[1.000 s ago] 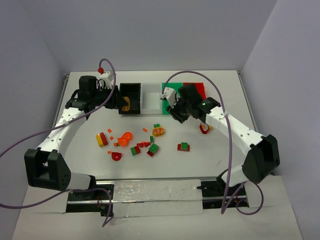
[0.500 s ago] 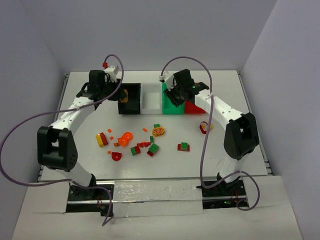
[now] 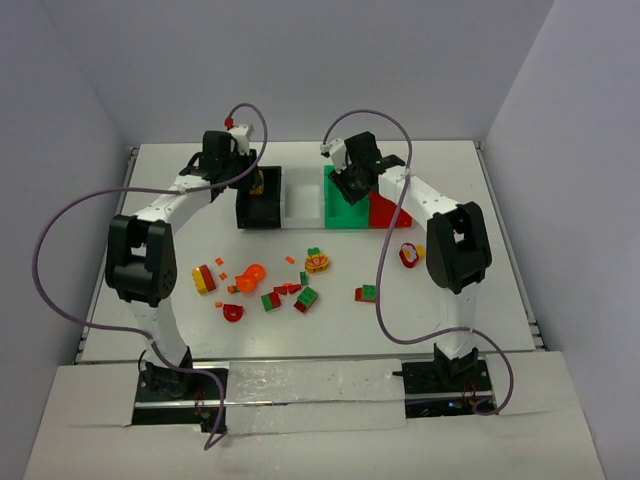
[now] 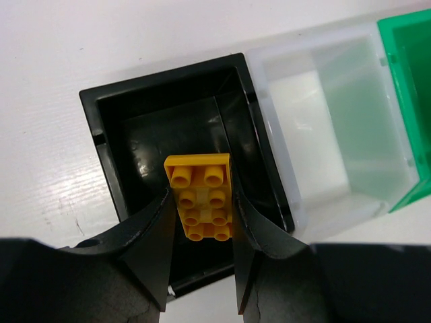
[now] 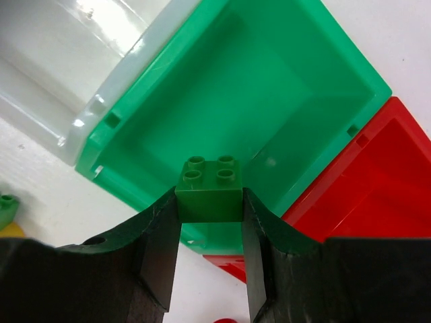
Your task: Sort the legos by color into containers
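The left jaws stand partly closed, pinching a yellow 2x4 plate [image 4: 201,205] by its long sides, studs toward the wrist camera. The plate sits over the opening of the black bin [image 4: 108,155]. Touching that bin at its 3 o'clock side is the white bin [image 4: 283,128]. The right jaws are likewise partly closed, gripping a green 2x2 brick [image 5: 210,192] by 2 opposite faces, studs up. This brick hangs over the near rim of the green bin [image 5: 135,128], with the red bin [image 5: 377,175] pressed against it at 4 o'clock in the right wrist view. From above, the 4 bins form a row at the 12 o'clock end of the desk [image 3: 470,310], running black, white, green, red from 9 toward 3 o'clock. The loose legos [image 3: 290,288] are scattered mid-desk at 6 o'clock of the row, among them a red-and-yellow brick [image 3: 204,278], an orange round piece [image 3: 317,262] and a red ring [image 3: 409,254].
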